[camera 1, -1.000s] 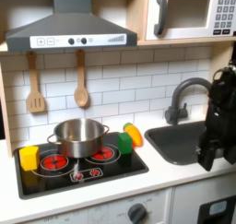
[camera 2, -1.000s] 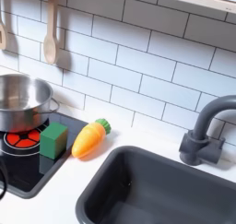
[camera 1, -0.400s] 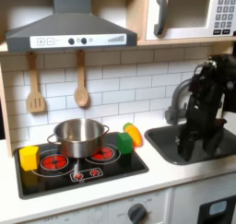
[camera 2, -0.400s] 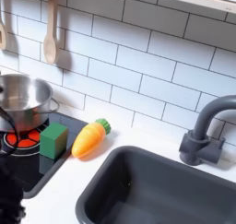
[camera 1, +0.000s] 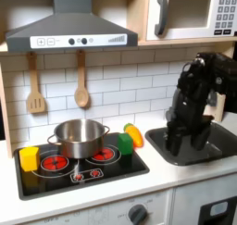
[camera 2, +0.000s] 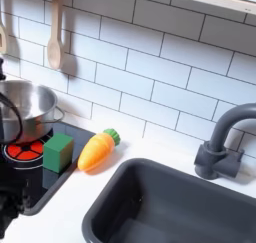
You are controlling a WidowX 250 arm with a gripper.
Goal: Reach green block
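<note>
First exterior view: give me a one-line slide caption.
Gripper hangs over the sink, with the green block on the stove beside a steel pot.

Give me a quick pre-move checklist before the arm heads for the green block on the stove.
1. Green block visible and unobstructed on the stovetop: ok.
2. Carrot toy apart from the block: ok, but it lies right beside it.
3. Steel pot out of the approach path: ok, it sits further to the first exterior view's left.
4. Tool near the block: not ok, it hangs over the sink.
5. Tool open: ok.
</note>
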